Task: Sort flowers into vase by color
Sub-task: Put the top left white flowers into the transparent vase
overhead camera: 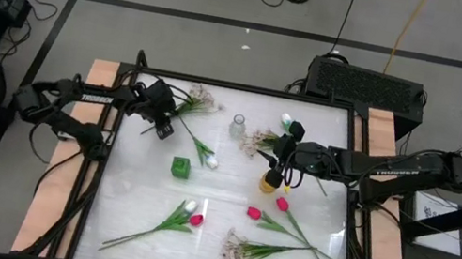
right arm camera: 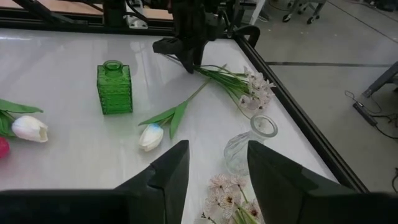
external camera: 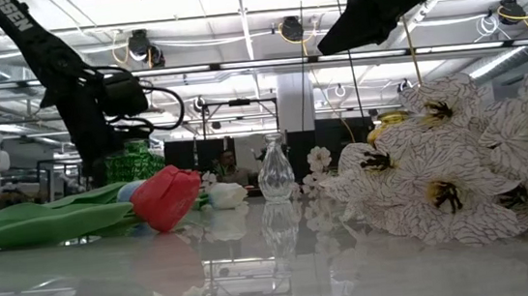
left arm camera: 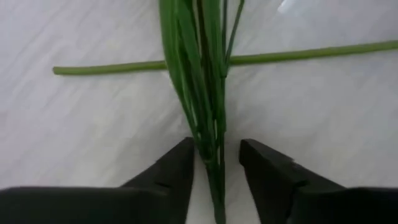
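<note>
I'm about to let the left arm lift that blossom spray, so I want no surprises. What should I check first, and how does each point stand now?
1. Stems of the blossom spray lie between the left gripper's fingers: ok.
2. Fingers fully clamped on the stems: cannot tell; a gap shows beside them.
3. Only the spray caught: ok; the white tulip's stem crosses beyond the fingertips.
4. Clear vase upright: ok.
5. Green vase upright: ok.
6. Right gripper well away, over by the yellow vase: ok.
</note>
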Tool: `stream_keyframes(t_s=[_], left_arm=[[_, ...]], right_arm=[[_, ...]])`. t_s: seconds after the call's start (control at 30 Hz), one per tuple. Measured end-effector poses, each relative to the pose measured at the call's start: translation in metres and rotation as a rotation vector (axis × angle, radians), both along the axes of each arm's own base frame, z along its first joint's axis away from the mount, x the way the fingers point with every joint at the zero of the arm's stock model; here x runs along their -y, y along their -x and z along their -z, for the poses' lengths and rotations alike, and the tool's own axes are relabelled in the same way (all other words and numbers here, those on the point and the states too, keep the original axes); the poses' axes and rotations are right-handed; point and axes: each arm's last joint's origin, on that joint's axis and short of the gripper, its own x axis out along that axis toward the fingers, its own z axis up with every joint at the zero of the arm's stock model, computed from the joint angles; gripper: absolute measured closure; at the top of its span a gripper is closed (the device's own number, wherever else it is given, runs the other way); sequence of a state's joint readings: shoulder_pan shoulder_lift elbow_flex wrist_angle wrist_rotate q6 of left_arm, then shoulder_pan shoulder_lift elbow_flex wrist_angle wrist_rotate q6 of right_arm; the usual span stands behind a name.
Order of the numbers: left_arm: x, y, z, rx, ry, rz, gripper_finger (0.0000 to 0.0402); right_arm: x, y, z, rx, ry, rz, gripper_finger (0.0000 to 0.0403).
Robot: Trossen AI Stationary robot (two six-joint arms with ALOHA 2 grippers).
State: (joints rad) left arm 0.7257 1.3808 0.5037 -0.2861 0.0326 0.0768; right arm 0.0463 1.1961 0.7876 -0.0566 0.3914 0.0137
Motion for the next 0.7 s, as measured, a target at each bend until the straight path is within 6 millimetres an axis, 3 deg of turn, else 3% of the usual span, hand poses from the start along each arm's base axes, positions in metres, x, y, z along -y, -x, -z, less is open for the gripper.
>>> stream_keyframes(t_s=[0.23,0.37,0.53,0.7], left_arm=[[0.001,0.003,-0.006,0.035,0.008,-0.038,0.0387],[0.006,0.008,-0.021,0.051,0.024,-0.089,0.0386],[0.014,0.012,-0.059,0.153,-0.021,-0.121,0.0386],[0.029,0.013,-0.102,0.361,-0.083,-0.065,0.0386]], right_arm=[[0.0,0.0,0.0,0.001,0.0,0.0,0.0248],[0.0,0.0,0.0,0.001,0.0,0.0,0.0248],[0.0,0.0,0.0,0.003,-0.007,0.002,0.0248],[0.0,0.0,0.0,0.011,-0.023,0.01,0.0248]])
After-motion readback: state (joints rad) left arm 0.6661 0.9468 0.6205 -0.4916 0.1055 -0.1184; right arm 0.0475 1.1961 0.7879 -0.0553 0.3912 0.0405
